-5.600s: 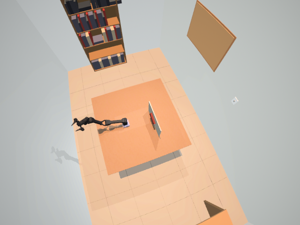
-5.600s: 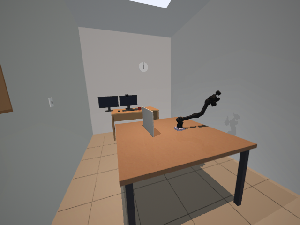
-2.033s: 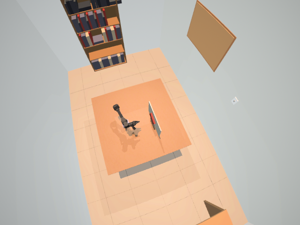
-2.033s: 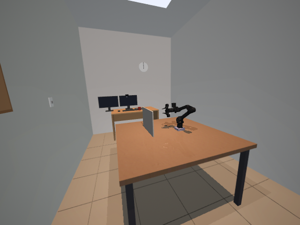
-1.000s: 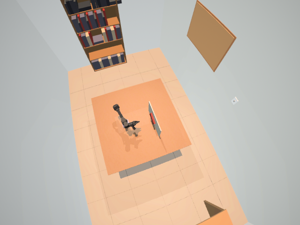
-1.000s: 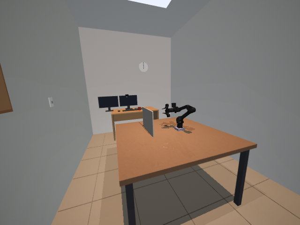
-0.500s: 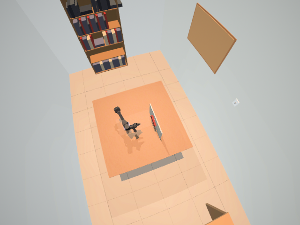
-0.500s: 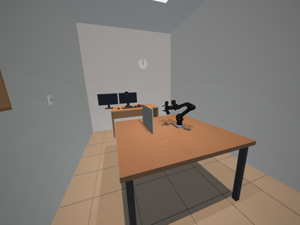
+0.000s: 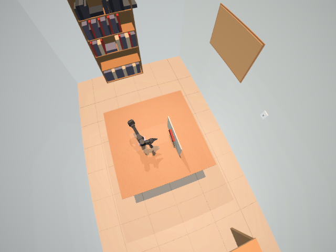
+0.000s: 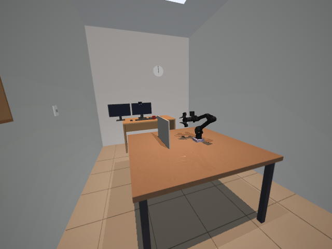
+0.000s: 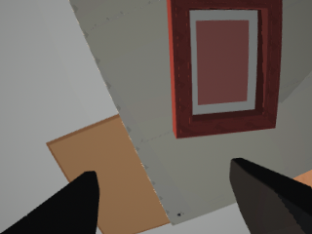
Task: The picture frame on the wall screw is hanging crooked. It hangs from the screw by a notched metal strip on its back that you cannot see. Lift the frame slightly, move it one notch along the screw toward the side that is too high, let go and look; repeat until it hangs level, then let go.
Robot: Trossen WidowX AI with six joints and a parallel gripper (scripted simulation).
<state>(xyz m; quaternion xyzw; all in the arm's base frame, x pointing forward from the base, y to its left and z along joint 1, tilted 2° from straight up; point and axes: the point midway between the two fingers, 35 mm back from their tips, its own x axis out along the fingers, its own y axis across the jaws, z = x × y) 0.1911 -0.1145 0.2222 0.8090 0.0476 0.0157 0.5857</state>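
Observation:
A dark red picture frame [image 11: 224, 61] [image 9: 171, 135] with a grey mat and a reddish picture hangs on a grey wall panel [image 11: 136, 65] [image 9: 175, 138] [image 10: 163, 131] that stands upright on the table. In the wrist view the frame's edges lie nearly square to the picture edges, while the panel's edges slant. My gripper [image 11: 164, 175] [image 9: 154, 140] [image 10: 183, 119] is open and empty. It is held back from the frame, with a clear gap to the panel. The screw and the notched strip are hidden behind the frame.
The arm's base [image 10: 198, 139] sits on the wooden table [image 10: 201, 166] [image 9: 127, 176]. A bookshelf [image 9: 108, 40], a cork board [image 9: 235, 40], a desk with two monitors [image 10: 129, 109] and a wall clock [image 10: 158, 70] stand around the room.

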